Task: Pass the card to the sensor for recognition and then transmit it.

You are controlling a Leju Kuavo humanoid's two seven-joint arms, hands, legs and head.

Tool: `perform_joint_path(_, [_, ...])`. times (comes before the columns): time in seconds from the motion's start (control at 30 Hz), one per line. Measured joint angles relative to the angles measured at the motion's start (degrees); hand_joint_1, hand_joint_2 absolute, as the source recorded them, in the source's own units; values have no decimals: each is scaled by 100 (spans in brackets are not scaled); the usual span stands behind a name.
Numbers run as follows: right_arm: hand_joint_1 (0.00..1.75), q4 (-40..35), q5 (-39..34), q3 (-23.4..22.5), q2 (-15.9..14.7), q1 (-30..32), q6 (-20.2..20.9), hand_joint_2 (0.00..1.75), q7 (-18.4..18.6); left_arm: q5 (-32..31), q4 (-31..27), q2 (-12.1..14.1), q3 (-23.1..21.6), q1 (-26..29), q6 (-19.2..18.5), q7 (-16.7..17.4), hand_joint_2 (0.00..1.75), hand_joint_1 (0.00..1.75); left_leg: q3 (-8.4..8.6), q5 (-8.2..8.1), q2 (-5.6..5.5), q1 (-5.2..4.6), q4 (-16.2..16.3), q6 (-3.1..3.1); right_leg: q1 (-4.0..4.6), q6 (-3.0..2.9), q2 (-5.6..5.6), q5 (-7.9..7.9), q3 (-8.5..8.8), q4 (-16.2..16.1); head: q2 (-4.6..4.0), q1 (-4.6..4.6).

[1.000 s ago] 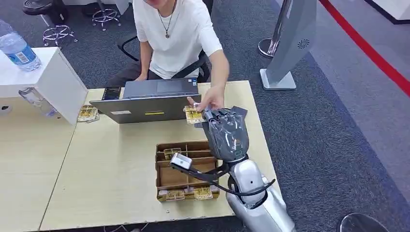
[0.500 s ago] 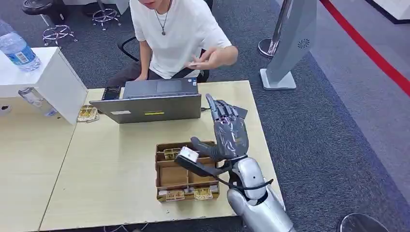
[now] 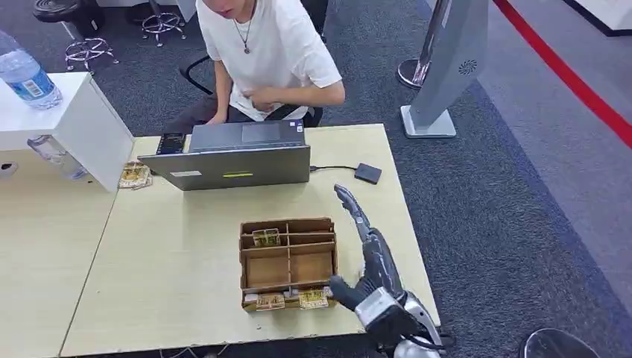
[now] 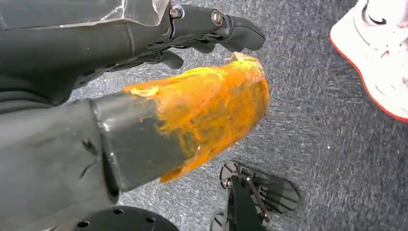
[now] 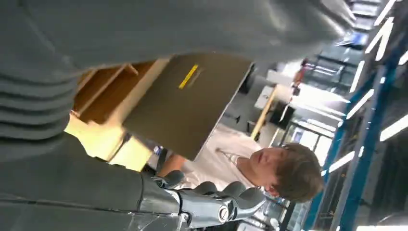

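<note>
My right hand hangs edge-on over the table's near right part, just right of the cardboard card box. Its fingers stretch toward the laptop and its thumb sticks out toward the box; it holds nothing. In the right wrist view the same hand is empty, with its fingers loosely curved. The black sensor pad lies on its cable right of the laptop. Cards stand in the box. My left hand hangs over the carpet, its orange-coated thumb apart from the dark fingers, empty.
A person in a white shirt sits behind the open laptop, one hand drawn in against the body. A stack of cards lies left of the laptop. A white box with a water bottle stands at the left.
The person took the card from my right hand and pulled it back to the body. My right hand then drew back to the near edge beside the box.
</note>
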Motion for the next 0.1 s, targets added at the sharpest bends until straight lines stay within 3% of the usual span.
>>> perform_joint_path(0.1, [0, -259, -322, -266, -72, 352, 109, 0, -150, 26, 0, 0, 33, 0, 28, 0, 0, 0, 0, -1, 0, -1, 0, 1, 0, 0, 0, -1, 0, -1, 0, 0])
